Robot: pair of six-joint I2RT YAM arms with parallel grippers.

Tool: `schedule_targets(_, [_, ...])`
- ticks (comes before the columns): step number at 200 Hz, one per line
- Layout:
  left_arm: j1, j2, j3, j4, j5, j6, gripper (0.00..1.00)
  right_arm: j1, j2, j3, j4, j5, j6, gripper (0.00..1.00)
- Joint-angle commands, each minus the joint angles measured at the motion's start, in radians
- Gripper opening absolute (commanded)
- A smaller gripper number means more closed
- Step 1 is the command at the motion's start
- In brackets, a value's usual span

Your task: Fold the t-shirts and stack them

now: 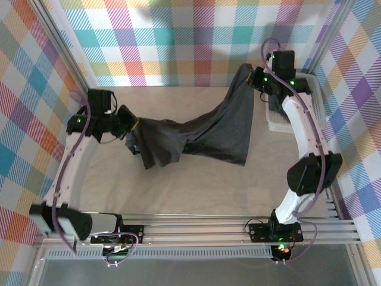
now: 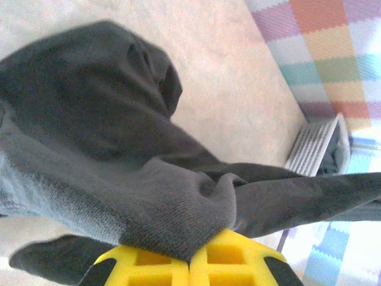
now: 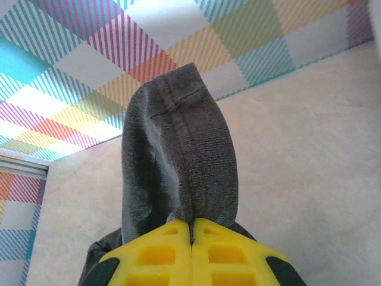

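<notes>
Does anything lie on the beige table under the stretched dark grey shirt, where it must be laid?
Nothing visible does. The dark grey cloth t-shirt, pinched by left gripper and right gripper, hangs over the beige table; the white lattice basket stands aside, right.

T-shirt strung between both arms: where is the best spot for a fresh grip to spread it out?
Probably the free lower corner of the t-shirt, on the right arm's side, approached from the near edge. It sticks out as a clean point, while the left gripper pinches a bunched wad and the right gripper a stitched hem.
</notes>
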Motion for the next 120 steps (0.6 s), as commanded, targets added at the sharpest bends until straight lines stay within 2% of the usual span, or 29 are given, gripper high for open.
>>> schedule_targets(1, [0.058,0.078,0.155,0.095,0.042,0.014,0.00,-0.013,0.069,0.149,0.093,-0.066,0.009,0.00])
schedule_targets(36, [0.082,0.221,0.490,0.060,0.066,0.020,0.00,-0.023,0.161,0.416,0.136,-0.056,0.004,0.00])
schedule_targets(47, [0.082,0.221,0.569,0.032,0.049,0.020,0.00,-0.026,0.147,0.434,0.172,-0.046,-0.007,0.00])
schedule_targets(61, [0.082,0.177,0.585,0.023,0.020,0.015,0.00,-0.032,0.089,0.390,0.228,-0.033,-0.017,0.00])
schedule_targets(74, [0.082,0.106,0.534,0.035,-0.005,0.009,0.00,-0.036,0.000,0.266,0.298,-0.013,-0.023,0.00])
schedule_targets(94, [0.081,-0.034,0.320,0.032,-0.023,-0.032,0.00,-0.038,-0.187,-0.029,0.395,0.041,-0.025,0.00])
schedule_targets(120, [0.081,-0.222,-0.055,-0.030,-0.081,-0.080,0.00,-0.037,-0.457,-0.485,0.383,0.243,0.042,0.00])
